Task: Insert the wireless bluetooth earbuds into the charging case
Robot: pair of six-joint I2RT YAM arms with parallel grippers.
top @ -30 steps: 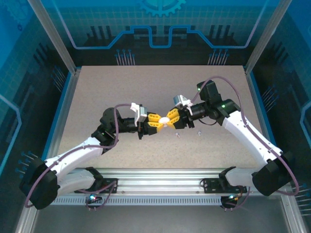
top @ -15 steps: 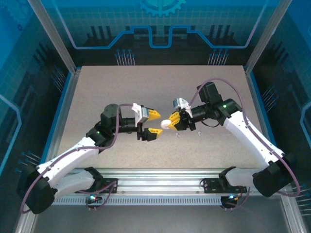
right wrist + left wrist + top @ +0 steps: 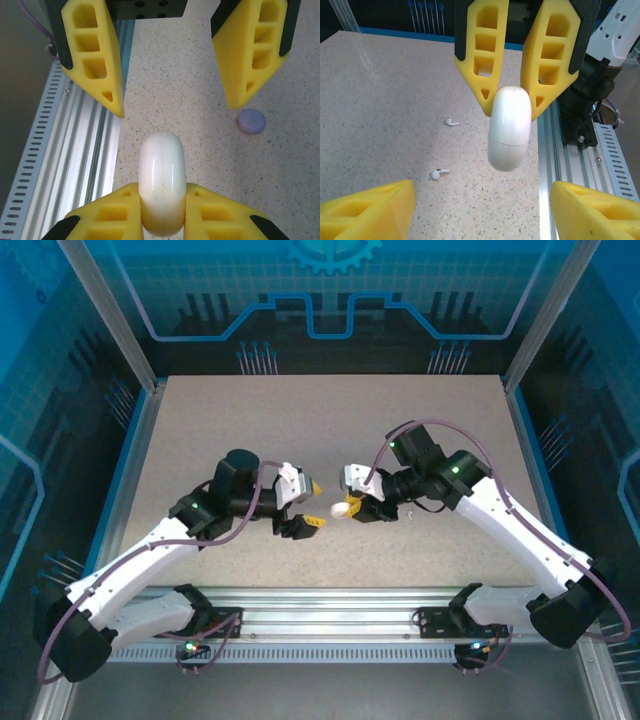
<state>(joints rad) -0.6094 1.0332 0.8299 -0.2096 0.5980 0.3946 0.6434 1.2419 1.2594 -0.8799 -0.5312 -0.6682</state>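
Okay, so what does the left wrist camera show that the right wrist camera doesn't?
Left wrist camera: two white earbuds lying apart on the table. Right wrist camera: a round purple case lying on the table. Both: the white case clamped edge-on in the right end effector, the left end effector open and facing it, and the aluminium rail along the table edge.

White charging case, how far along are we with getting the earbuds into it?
Done: the glossy white round charging case is off the speckled table, clamped in the right tool. In hand: its lid looks shut, and the left tool faces it, open and empty. Left: a small white stemmed earbud and a second one lie loose on the table, not yet inserted.
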